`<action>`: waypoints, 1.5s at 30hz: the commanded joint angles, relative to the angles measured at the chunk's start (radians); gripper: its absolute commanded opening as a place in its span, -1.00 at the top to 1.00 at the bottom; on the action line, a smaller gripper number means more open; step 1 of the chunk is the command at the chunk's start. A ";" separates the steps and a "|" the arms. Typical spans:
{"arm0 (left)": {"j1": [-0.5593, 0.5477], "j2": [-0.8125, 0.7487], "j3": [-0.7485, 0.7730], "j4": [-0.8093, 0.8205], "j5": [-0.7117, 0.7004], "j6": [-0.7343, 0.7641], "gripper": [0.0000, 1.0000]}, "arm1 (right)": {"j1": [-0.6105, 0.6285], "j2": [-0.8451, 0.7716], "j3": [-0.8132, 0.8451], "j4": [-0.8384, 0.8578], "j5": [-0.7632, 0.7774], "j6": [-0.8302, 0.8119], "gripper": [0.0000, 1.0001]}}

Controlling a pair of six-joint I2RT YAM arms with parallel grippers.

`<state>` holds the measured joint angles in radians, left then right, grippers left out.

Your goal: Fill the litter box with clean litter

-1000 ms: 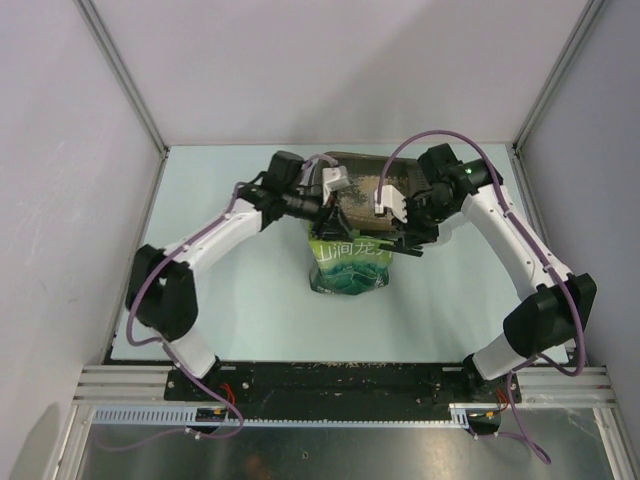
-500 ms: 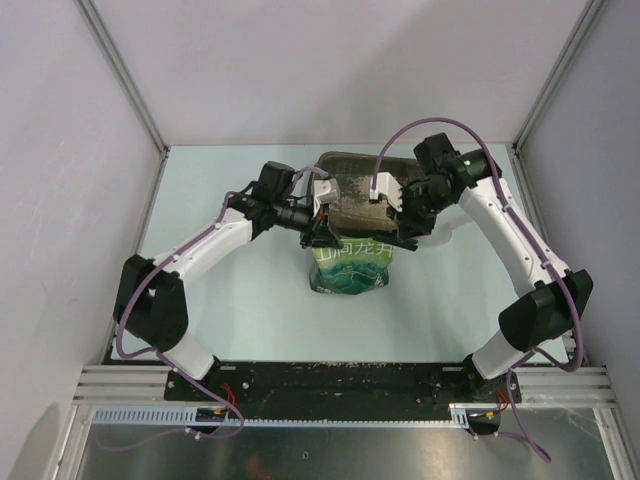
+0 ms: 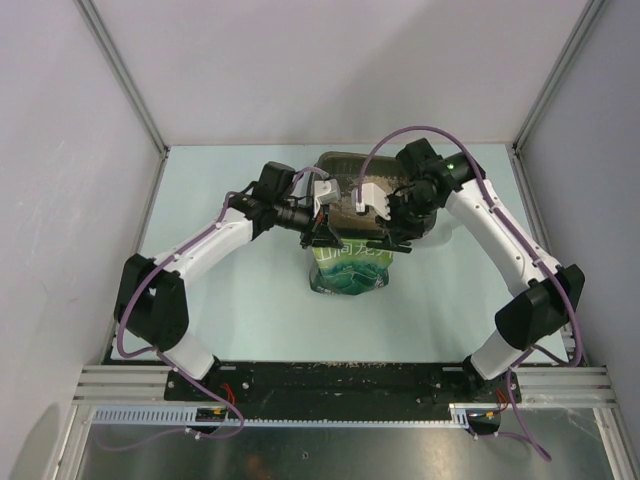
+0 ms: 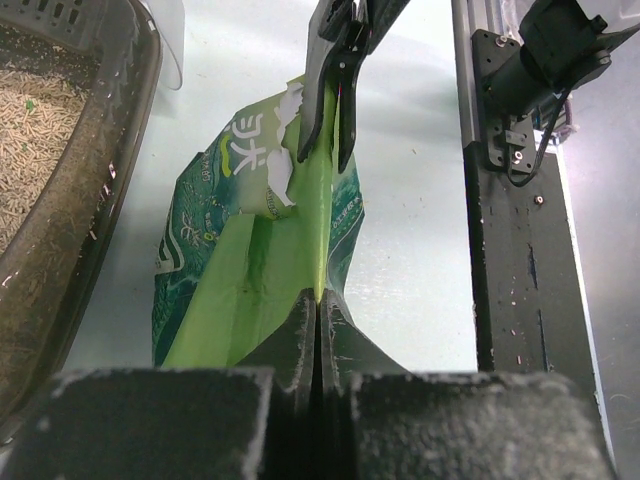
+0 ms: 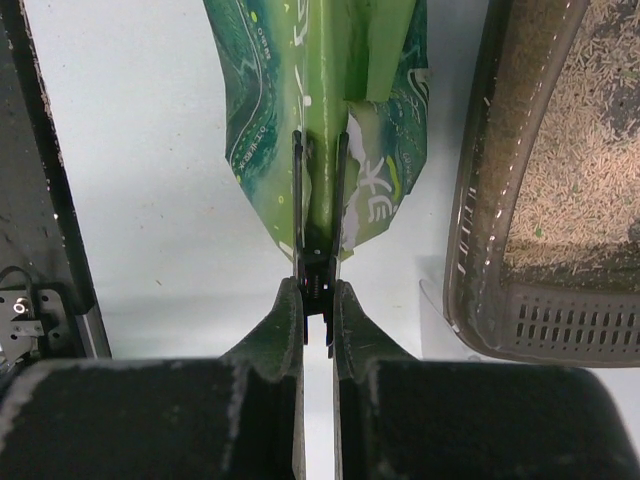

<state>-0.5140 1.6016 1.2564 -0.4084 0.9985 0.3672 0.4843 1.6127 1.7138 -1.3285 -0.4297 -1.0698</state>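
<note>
The litter box point(image 3: 345, 160) is a dark tray at mid-table, holding tan litter point(image 3: 346, 213). It also shows in the left wrist view point(image 4: 95, 225) and the right wrist view point(image 5: 473, 200), with the litter point(image 5: 585, 150) inside. A green printed bag point(image 3: 350, 272) stands in front of it. My left gripper point(image 3: 324, 238) is shut on the bag's top edge point(image 4: 275, 250). My right gripper point(image 3: 389, 240) is shut on a black clip point(image 5: 320, 262) at the other end of that edge. The clip's arms point(image 4: 330, 100) straddle the bag.
A clear plastic scoop point(image 4: 168, 40) lies on the table by the tray's corner, and its edge shows in the right wrist view point(image 5: 440, 300). The black base rail point(image 4: 510, 250) runs along the near edge. Grey walls enclose the table.
My left gripper has closed on the bag's top edge. My right gripper has shifted a little left over the bag with the clip.
</note>
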 commanded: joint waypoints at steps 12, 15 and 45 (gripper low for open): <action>-0.003 0.000 0.044 -0.015 0.049 0.003 1.00 | 0.094 0.079 0.113 -0.061 0.014 0.011 1.00; -0.001 -0.005 0.043 -0.015 0.037 -0.005 0.76 | 0.108 0.082 0.110 -0.060 0.016 0.016 1.00; 0.058 -0.045 -0.012 -0.035 0.078 0.010 1.00 | 0.180 0.154 0.152 -0.084 0.057 0.047 1.00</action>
<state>-0.4595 1.5730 1.2026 -0.4397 1.0092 0.3698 0.6426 1.7424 1.8484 -1.3418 -0.3420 -1.0508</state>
